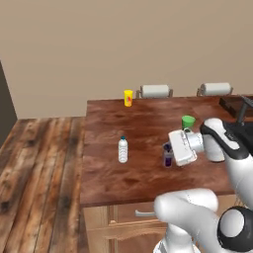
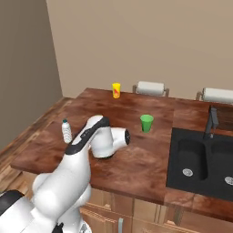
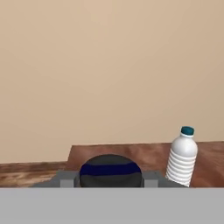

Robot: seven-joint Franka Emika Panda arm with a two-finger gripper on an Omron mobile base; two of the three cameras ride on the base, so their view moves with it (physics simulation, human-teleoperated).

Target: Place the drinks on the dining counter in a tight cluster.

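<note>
Dining counter (image 1: pixel 148 173) ahead of me, floor to its left. Water bottle (image 1: pixel 123 149) stands upright on the counter, toward the left edge, well apart from everything else. My gripper (image 1: pixel 168 154) sits to its right, closed around the short bottle (image 1: pixel 168 158), which stands on the counter. Green cup (image 1: pixel 188 121) just behind my hand. Yellow cup (image 1: pixel 128 98) at the far edge, behind the water bottle. Two stools (image 1: pixel 155 91) beyond the far edge. Sink (image 2: pixel 202 159) set in the counter at the right, faucet (image 2: pixel 212 119) behind the basin.
</note>
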